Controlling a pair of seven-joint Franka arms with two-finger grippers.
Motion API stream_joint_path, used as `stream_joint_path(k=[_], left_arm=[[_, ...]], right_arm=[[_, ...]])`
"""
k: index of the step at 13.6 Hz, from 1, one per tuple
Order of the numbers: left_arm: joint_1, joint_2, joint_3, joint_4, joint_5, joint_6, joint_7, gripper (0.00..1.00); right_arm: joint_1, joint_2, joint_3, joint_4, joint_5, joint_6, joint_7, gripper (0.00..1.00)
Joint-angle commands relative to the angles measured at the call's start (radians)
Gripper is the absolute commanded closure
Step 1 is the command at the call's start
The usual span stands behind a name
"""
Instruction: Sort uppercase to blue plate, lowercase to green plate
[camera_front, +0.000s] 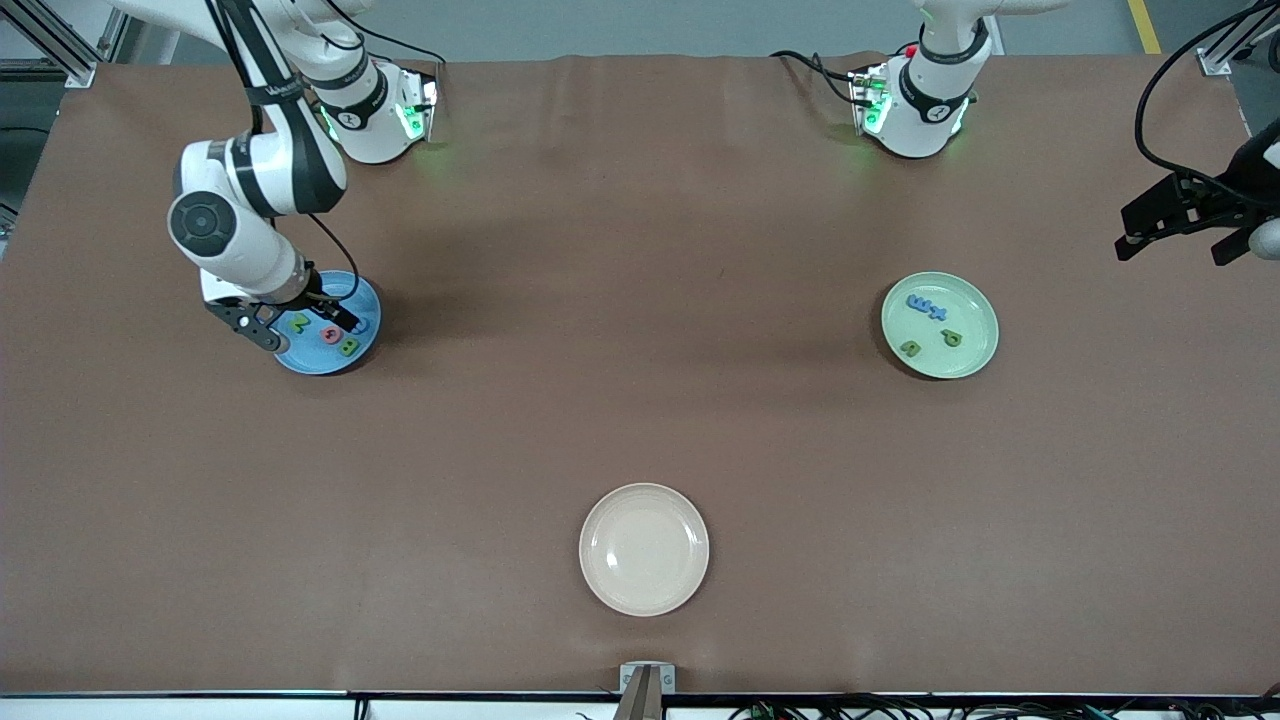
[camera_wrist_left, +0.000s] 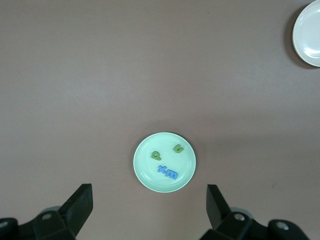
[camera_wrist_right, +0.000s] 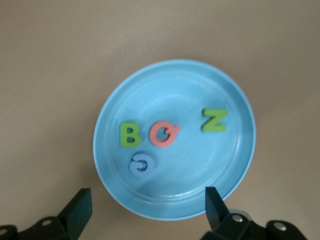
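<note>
The blue plate lies toward the right arm's end of the table. In it lie the uppercase letters: green Z, pink-red Q, green B and blue G. My right gripper hangs low over this plate, open and holding nothing. The pale green plate lies toward the left arm's end. It holds the lowercase letters: blue m, blue x, green p and green u. My left gripper waits open and high over the table's end past the green plate.
A cream plate with nothing in it lies nearer the front camera, midway between the two arms' ends; the left wrist view shows its edge. Brown tabletop stretches between the three plates.
</note>
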Motion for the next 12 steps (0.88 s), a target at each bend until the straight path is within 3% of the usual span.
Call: stream_joint_path(k=[1,4,8,12], left_arm=[[0.002,0.010,-0.003,0.022,-0.016,-0.003,-0.007,0.00],[0.002,0.010,-0.003,0.022,-0.016,-0.003,-0.007,0.00],[0.002,0.010,-0.003,0.022,-0.014,-0.003,-0.007,0.00],[0.002,0.010,-0.003,0.022,-0.014,-0.003,-0.007,0.00]], right_arm=[[-0.020,-0.025,0.022,0.104,-0.009,-0.113,-0.070,0.00],[0.025,-0.001,0.023,0.335,-0.004,-0.375,-0.170,0.00],[0.018,0.013,0.020,0.538,0.020,-0.572,-0.446,0.00],[0.012,0.131,0.019,0.881,0.030,-0.848,-0.533,0.00]])
